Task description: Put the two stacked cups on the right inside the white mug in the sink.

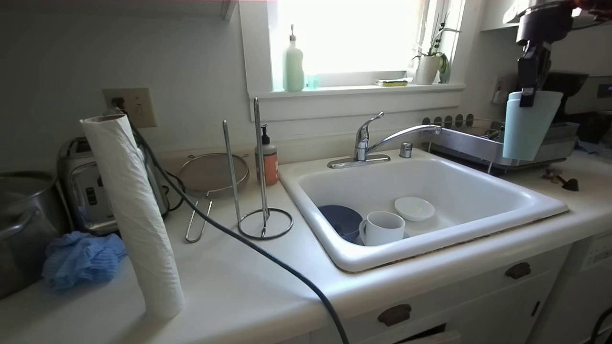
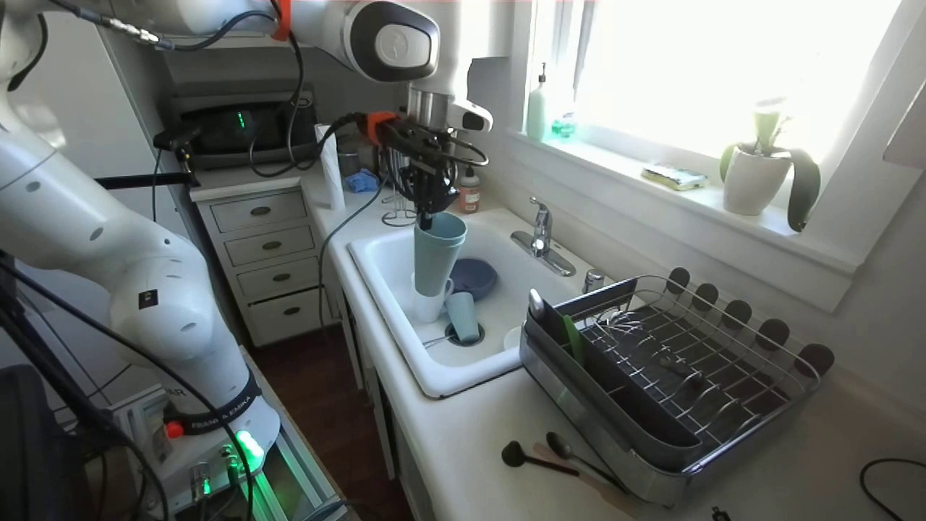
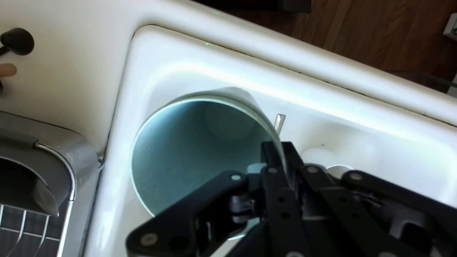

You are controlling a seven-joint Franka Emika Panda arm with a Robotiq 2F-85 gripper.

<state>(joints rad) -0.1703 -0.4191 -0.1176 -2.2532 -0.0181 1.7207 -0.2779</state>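
Note:
The two stacked cups [image 1: 530, 126], pale blue-green and nested, hang in the air, slightly tilted, mouth up; they also show in an exterior view [image 2: 436, 257] and in the wrist view [image 3: 185, 157]. My gripper [image 1: 527, 98] is shut on their rim, one finger inside and one outside, as the wrist view [image 3: 280, 153] shows. The cups are above the sink [image 3: 142, 64], toward its drying-rack end. The white mug [image 1: 385, 228] stands upright in the sink [image 1: 478, 229], well below and apart from the cups; in an exterior view the mug [image 2: 428, 305] is partly hidden behind them.
A dark blue bowl [image 2: 474, 278] sits beside the mug. Another pale blue cup [image 2: 463, 316] lies tilted by the drain. A small white bowl [image 1: 414, 209] is in the sink. The chrome faucet [image 1: 364, 141] and drying rack [image 2: 636, 405] border the sink; utensils [image 2: 557, 459] lie near the rack.

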